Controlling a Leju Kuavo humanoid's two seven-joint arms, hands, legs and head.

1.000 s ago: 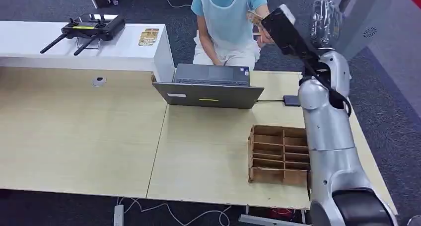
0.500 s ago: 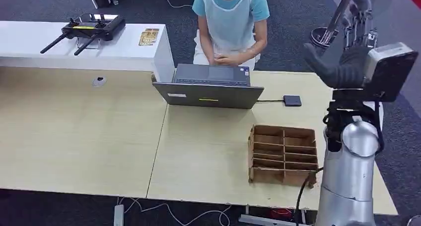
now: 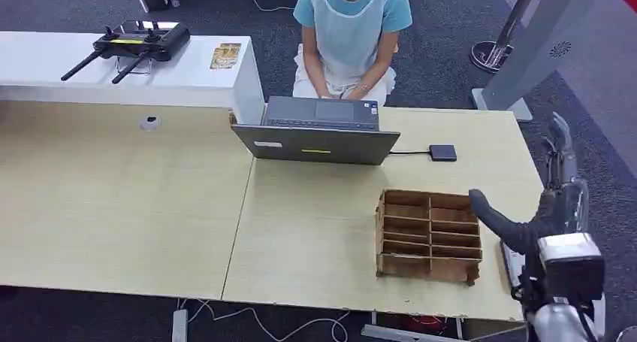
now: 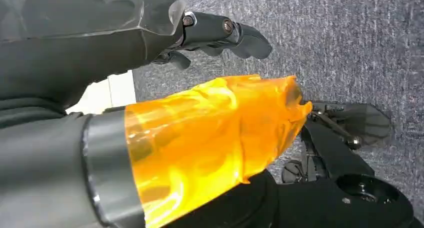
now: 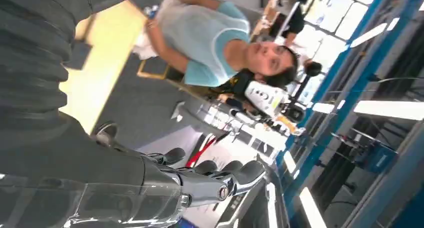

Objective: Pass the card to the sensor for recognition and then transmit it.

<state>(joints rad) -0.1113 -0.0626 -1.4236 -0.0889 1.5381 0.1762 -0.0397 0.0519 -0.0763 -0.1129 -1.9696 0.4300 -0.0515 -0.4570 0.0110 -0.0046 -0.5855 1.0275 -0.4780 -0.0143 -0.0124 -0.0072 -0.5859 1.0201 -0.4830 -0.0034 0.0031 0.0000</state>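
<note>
Silver and dark grey, our right hand [image 3: 560,199] stands off the right edge of the pale wooden table [image 3: 113,207], just beside the brown wooden box of small compartments [image 3: 428,233]. Its fingers point up and away from us, and its thick dark thumb juts toward the box. In the right wrist view this right hand [image 5: 200,180] has its fingers stretched out side by side, slightly apart, with nothing between them and the thumb.

Our left hand [image 4: 215,87] hangs over grey carpet. Its dark fingers [image 4: 220,32] are lightly curled and stand well clear of the thumb, which is wrapped in clear orange film, and it holds nothing.

We cannot tell where the passed card is, as neither of our hands carries it. A flat tan printed piece [image 3: 225,55] that may be a card lies on the long white counter [image 3: 75,71], near the black remote controller with two antennas [image 3: 135,43].

On the table a grey laptop [image 3: 315,143] stands open, its screen back toward us. A small black square sensor pad [image 3: 442,152] lies just to its right, joined to it by a thin cable. Behind the laptop sits a person in a light blue shirt [image 3: 351,26], hands together near the lap.
</note>
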